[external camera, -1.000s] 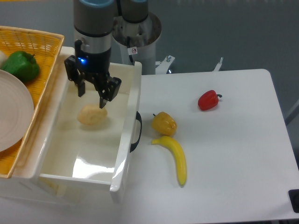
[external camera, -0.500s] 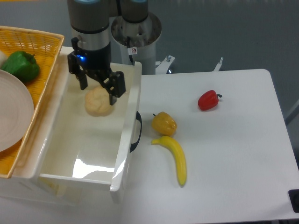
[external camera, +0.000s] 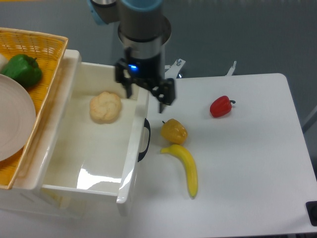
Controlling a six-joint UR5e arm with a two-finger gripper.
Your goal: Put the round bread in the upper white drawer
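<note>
The round bread (external camera: 105, 107), a pale beige lumpy bun, lies inside the upper white drawer (external camera: 131, 163), toward its far end. The drawer is pulled out and has a dark handle (external camera: 145, 140) on its front. My gripper (external camera: 147, 96) is open and empty. It hangs over the drawer's right wall, to the right of the bread and apart from it.
A yellow bell pepper (external camera: 174, 131) and a banana (external camera: 186, 168) lie on the white table just right of the drawer. A red pepper (external camera: 221, 106) lies further right. An orange wicker basket (external camera: 34, 49) with a green pepper (external camera: 22, 69) and a white plate (external camera: 12, 119) sits at the left.
The gripper has let go of the bread and moved right, from over the drawer's inside to over its right wall. The bread now rests in the drawer.
</note>
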